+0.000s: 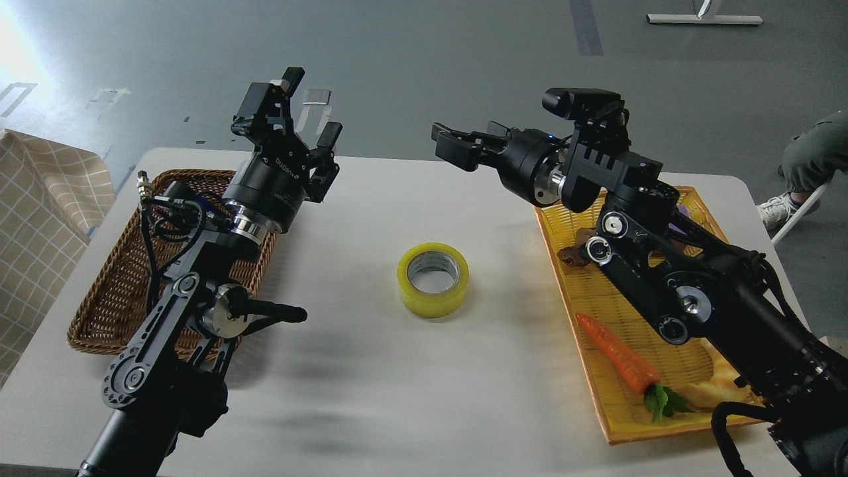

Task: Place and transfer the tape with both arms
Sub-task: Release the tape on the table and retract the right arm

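Tape [433,279] between 2 baskets [112,291].

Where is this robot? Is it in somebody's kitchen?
Probably not a kitchen, more likely a robot lab or test room. There's a plain white table, a bare grey floor, and toy food like a carrot set out in a basket.

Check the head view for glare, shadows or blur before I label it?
Head view: blown-out glare at the top left corner on the floor. Soft, smeared arm shadows fall across the white table below the tape. Tape, brown wicker basket and carrot are sharp. Left gripper jaws read clearly as open; right gripper is dark and side-on, jaws also open.
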Tool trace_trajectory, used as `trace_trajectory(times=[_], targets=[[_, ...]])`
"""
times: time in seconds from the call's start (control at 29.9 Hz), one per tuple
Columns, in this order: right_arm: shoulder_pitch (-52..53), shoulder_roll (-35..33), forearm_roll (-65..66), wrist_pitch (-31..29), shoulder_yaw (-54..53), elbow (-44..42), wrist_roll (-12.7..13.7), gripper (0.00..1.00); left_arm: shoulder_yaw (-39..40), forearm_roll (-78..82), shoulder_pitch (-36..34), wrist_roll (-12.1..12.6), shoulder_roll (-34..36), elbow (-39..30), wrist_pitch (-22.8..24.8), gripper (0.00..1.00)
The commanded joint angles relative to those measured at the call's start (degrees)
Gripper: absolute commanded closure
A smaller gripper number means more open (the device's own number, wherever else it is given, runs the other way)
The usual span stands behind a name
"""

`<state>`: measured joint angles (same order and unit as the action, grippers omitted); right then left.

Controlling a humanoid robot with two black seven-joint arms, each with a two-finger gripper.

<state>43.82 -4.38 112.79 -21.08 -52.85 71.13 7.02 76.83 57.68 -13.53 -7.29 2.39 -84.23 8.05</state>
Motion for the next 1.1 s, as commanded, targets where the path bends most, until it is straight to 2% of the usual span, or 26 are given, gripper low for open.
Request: trace_trajectory(times=[0.0,0.23,0.43,0.57,0.7,0.87,0.97,1.07], targets=[[-2.7,-4.0,-7.4,0.0,-2.4,5.5,-0.4,0.00,0.1,0.0,-0.1,0.4,0.2,-0.1,-0.1,0.02],[-8.2,-9.7,-29.2,-0.6,-10.7,11.3,-0.6,0.00,0.0,0.0,0.0,0.3,0.2,0.0,0.1,0.02],[-11.0,-12.7,-40.7,-1.2,-15.6,12.7,-1.7,0.00,-0.2,-0.1,0.0,-0.1,0.3,0.0,0.7,0.02],[-12.8,-13.2,-45.2,-6.4,-21.1,13.0,-5.9,0.00,-0.5,0.1,-0.2,-0.1,0.4,0.2,0.8,0.02],[-16.7,-12.2,-48.7,-6.9,-29.9,13.7,-13.2,0.00,-0.1,-0.1,-0.1,-0.4,2.1,0.2,2.3,0.02],[-18.9,-10.7,-49.2,-6.9,-34.8,13.8,-14.3,0.00,-0.1,-0.1,0.1,-0.6,2.4,0.4,3.5,0.02],[-20.9,-10.6,-54.1,-6.9,-36.4,13.6,-14.9,0.00,0.2,-0.7,0.0,-3.2,2.1,0.4,3.4,0.02],[-22.1,-11.3,-58.3,-6.9,-36.5,13.2,-14.9,0.00,0.1,-0.7,0.1,-4.6,2.1,0.4,3.4,0.02]])
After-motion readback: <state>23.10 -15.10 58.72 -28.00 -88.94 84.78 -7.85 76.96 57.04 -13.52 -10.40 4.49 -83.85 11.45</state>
